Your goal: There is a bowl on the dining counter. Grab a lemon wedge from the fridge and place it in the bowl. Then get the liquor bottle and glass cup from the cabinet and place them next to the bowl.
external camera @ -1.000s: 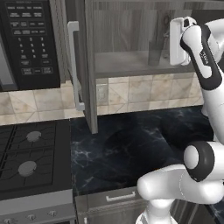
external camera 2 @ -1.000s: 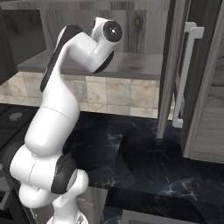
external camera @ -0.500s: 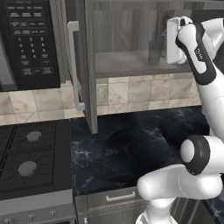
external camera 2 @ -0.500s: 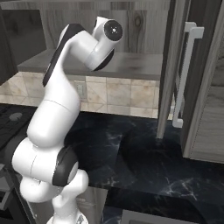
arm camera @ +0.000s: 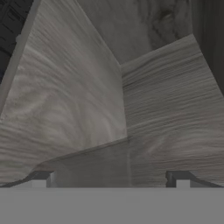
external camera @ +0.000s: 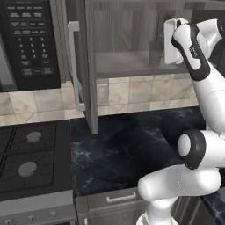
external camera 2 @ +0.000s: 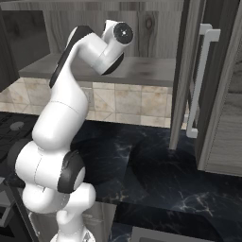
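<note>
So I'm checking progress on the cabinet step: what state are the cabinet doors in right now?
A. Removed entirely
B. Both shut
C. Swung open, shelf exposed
C: in the left base view the cabinet door stands edge-on with its silver handle facing out, and the shelf inside is exposed.

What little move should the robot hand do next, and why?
Probably shift the hand a little sideways toward the glass cup. The cabinet is open and the open gripper is up at its shelf. But the hand view looks at bare wood between the fingertips, while the left base view shows what looks like the cup right beside the hand.
</note>
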Controlling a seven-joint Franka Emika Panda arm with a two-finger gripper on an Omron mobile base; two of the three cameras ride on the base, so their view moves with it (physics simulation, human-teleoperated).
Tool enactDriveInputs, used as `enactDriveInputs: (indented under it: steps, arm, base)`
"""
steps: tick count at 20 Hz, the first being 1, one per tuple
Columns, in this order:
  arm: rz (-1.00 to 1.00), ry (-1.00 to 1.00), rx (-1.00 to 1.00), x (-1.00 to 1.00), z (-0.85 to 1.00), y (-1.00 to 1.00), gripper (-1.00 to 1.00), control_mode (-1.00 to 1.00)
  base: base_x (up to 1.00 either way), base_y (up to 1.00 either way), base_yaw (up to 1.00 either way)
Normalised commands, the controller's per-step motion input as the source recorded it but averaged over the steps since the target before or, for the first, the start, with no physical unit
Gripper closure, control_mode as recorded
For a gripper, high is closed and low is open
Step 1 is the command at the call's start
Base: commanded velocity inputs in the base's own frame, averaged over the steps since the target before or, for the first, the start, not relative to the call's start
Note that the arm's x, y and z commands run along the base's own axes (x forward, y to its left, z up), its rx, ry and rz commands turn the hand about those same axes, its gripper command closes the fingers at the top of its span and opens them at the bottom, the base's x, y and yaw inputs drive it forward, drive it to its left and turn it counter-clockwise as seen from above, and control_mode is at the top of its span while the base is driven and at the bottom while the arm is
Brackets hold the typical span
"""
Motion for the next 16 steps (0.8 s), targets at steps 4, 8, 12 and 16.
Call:
enactDriveInputs:
  steps: [4,8,12,16]
  arm:
    - [0.00,0.00,-0.01,0.13,-0.07,0.00,-1.00,-1.00]
    - [0.00,0.00,0.00,0.08,-0.01,0.00,-1.00,-1.00]
    - [0.00,0.00,0.00,0.07,-0.01,0.00,-1.00,-1.00]
    - [0.00,0.00,-0.02,0.08,-0.08,0.00,-1.00,-1.00]
  base:
    - [0.00,0.00,0.00]
    - [0.00,0.00,0.00]
    - [0.00,0.00,0.00]
    - [0.00,0.00,0.00]
